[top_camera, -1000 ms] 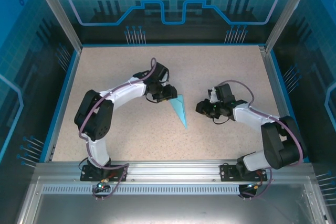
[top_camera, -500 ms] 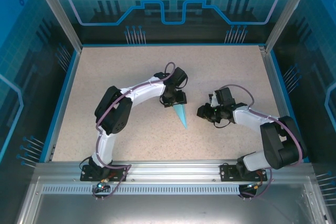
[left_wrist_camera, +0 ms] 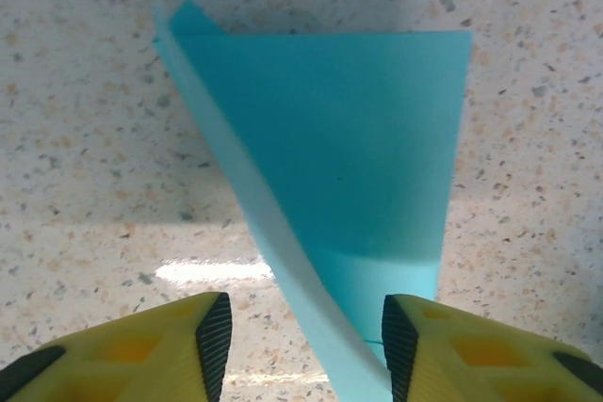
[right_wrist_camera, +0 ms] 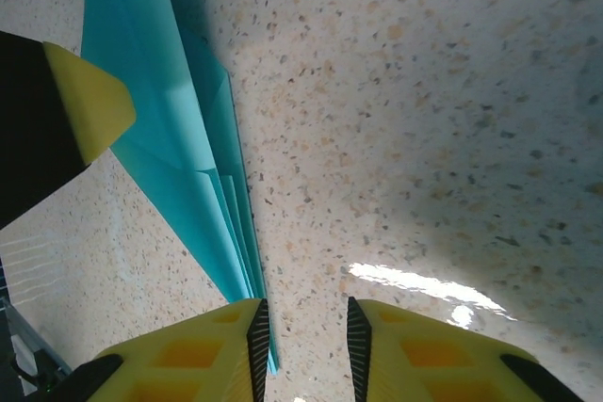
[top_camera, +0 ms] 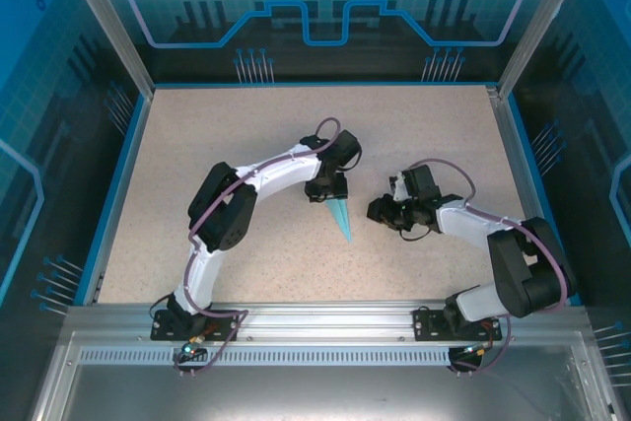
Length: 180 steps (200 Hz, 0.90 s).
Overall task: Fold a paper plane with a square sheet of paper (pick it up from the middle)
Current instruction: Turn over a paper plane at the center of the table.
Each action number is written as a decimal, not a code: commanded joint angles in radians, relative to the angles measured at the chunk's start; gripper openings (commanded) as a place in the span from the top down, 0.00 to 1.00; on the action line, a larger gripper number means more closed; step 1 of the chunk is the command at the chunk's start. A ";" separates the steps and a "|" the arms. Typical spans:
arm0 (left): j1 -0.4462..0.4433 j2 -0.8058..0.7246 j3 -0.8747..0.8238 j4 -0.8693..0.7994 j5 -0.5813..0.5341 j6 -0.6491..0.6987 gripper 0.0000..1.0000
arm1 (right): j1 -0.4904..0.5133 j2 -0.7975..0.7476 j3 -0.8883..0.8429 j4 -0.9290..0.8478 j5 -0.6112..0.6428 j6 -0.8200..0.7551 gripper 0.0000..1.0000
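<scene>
- The paper plane (top_camera: 340, 217) is lying on the speckled table (top_camera: 217, 135), about mid-table. It's a slim cyan dart, and its sharp tip aims back toward the arm bases (top_camera: 182, 322) and a touch to the right.
- The right gripper (top_camera: 379, 210) is parked just right of the plane, about level with its middle and facing it.
- In the right wrist view its yellow fingers (right_wrist_camera: 188, 355) have only a narrow slit between them, and I can't see anything clamped in there. The plane's thin end runs right up beside the left-hand finger, but I honestly can't tell if they touch.
- The left gripper (top_camera: 327, 191) hangs over the plane's far end, pointing down.
- In the left wrist view its fingers (left_wrist_camera: 203, 327) are spread well apart and aren't squeezing anything. The paper narrows down into the gap, with a raised fold edge running between them. The right-hand pad looks to be right against the paper.
- Past the plane's far end, the table runs on to the blue back wall (top_camera: 325, 7).
</scene>
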 commanded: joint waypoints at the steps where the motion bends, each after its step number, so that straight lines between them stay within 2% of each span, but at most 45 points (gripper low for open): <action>1: -0.003 -0.090 -0.056 0.025 -0.043 0.010 0.56 | 0.037 0.035 0.048 0.006 -0.024 -0.018 0.69; 29: 0.000 -0.150 -0.131 0.085 -0.054 0.026 0.72 | 0.073 0.081 0.084 0.018 -0.024 -0.025 0.68; 100: 0.015 -0.212 -0.254 0.148 -0.040 0.037 0.86 | 0.128 0.195 0.170 0.055 -0.070 -0.057 0.64; 146: 0.037 -0.239 -0.308 0.169 -0.029 0.038 0.88 | 0.150 0.264 0.224 0.059 -0.091 -0.080 0.60; 180: 0.042 -0.241 -0.317 0.173 -0.022 0.045 0.89 | 0.159 0.287 0.248 0.032 -0.060 -0.102 0.57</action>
